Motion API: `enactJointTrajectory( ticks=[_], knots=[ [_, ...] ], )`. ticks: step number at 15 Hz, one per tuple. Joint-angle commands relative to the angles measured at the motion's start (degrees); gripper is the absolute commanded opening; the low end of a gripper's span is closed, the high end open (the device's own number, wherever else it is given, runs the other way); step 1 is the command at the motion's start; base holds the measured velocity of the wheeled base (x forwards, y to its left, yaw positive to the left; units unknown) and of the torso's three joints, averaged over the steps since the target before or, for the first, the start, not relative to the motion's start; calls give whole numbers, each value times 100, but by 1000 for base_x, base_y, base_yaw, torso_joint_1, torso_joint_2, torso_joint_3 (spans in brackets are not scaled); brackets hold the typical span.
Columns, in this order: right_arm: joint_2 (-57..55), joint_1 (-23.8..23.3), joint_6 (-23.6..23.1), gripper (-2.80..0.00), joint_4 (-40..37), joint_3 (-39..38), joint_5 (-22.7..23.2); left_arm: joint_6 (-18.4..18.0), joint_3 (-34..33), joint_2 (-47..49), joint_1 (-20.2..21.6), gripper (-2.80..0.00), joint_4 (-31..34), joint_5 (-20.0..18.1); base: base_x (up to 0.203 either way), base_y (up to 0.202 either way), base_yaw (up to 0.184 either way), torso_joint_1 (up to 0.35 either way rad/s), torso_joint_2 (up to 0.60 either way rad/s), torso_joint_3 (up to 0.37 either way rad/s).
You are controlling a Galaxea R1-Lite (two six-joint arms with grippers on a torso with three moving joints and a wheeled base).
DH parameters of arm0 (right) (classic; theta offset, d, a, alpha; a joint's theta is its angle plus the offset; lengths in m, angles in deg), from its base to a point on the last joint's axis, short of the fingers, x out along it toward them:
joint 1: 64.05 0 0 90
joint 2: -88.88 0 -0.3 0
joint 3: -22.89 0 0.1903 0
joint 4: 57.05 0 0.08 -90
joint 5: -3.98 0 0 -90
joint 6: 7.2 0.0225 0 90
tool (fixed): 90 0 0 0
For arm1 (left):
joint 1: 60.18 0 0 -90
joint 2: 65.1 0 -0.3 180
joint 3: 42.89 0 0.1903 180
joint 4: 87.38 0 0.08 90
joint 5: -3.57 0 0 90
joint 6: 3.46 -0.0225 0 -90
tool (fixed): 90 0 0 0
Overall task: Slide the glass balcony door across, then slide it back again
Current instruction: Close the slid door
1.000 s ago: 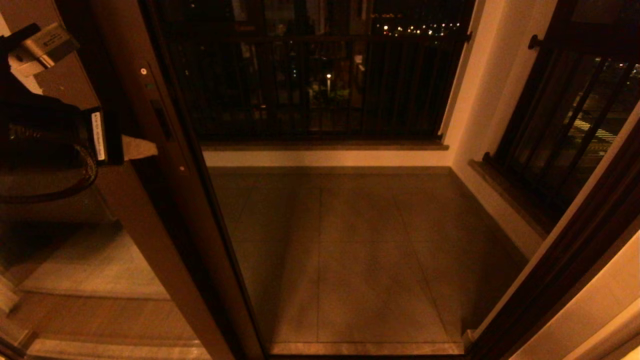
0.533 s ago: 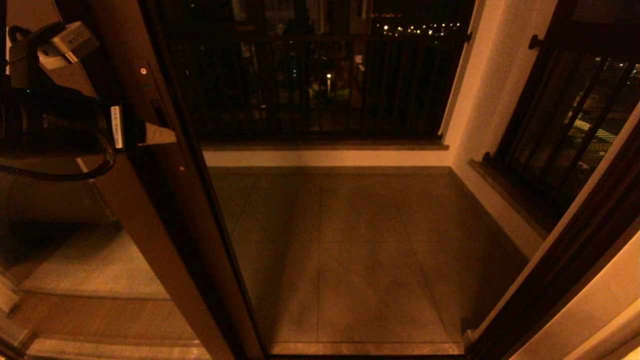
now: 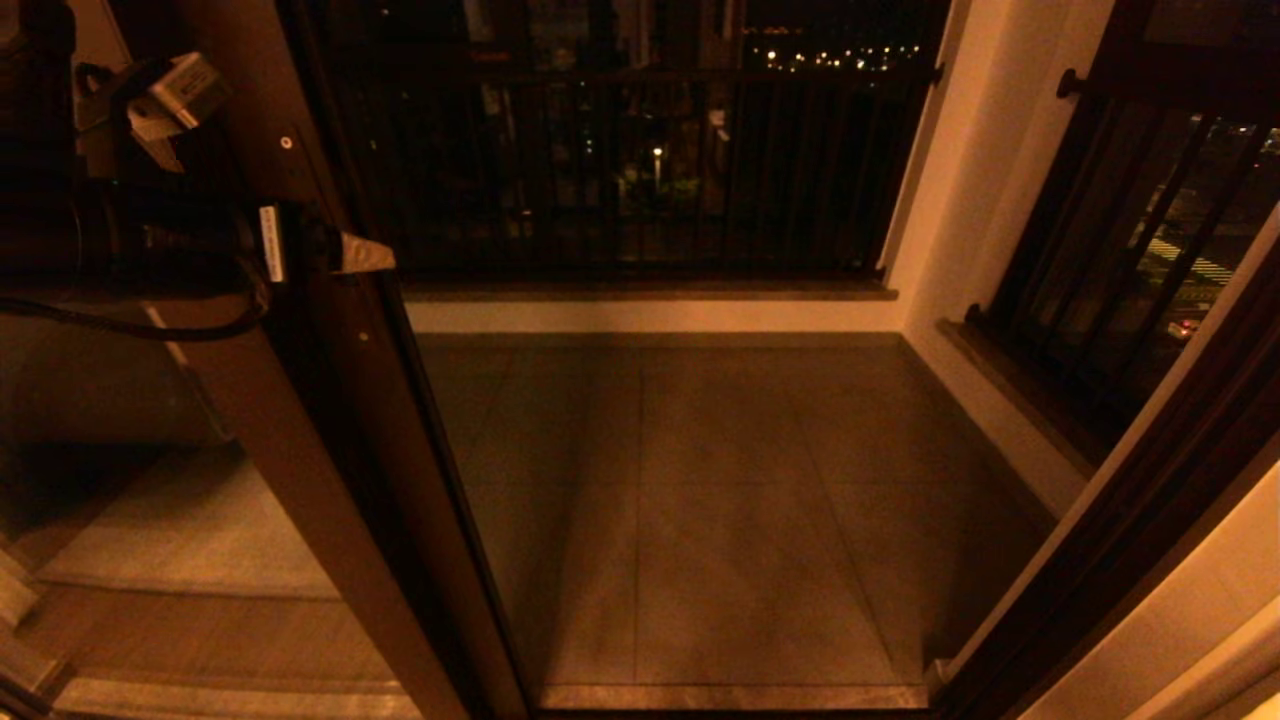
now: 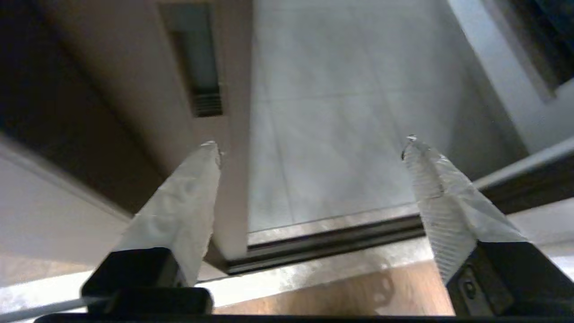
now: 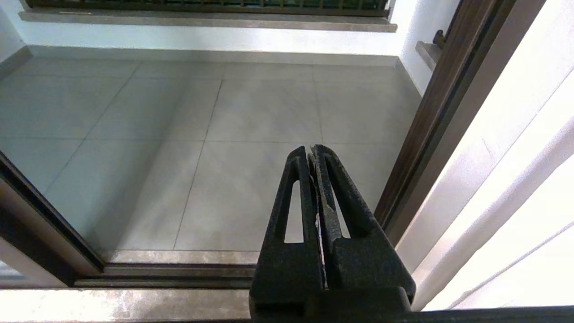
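The glass balcony door [image 3: 330,400] stands at the left of the head view, its dark brown stile leaning across a reflective pane. My left gripper [image 3: 350,255] is at the stile at handle height, one pale fingertip reaching past the stile's edge. In the left wrist view the left gripper [image 4: 309,141] is open: one finger [image 4: 188,202] lies over the stile [image 4: 233,179], the other [image 4: 439,193] hangs over the balcony floor. The recessed handle [image 4: 197,67] sits beyond the fingers. My right gripper [image 5: 312,150] is shut and empty, low by the threshold and out of the head view.
The doorway opens onto a tiled balcony floor [image 3: 720,500]. A black barred railing [image 3: 620,170] closes the far side and another [image 3: 1130,270] the right. The floor track [image 4: 332,242] runs along the threshold. A dark frame post [image 3: 1130,520] bounds the opening's right side.
My left gripper has moved rightward along the stile, its fingertip now past the stile's edge. The door itself has not visibly shifted.
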Motion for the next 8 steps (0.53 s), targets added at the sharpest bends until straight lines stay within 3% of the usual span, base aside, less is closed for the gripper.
enactJointTrajectory(
  ticks=[1, 8],
  knots=[
    [-2, 2, -4, -280, -2, -1, 2, 15, 5, 46, 6, 0, 7, -27, 0, 0, 0, 0, 0, 0],
    [-2, 2, -4, -280, -2, -1, 2, 7, 84, 184, 6, 0, -2, -16, 0, 0, 0, 0, 0, 0]
  ],
)
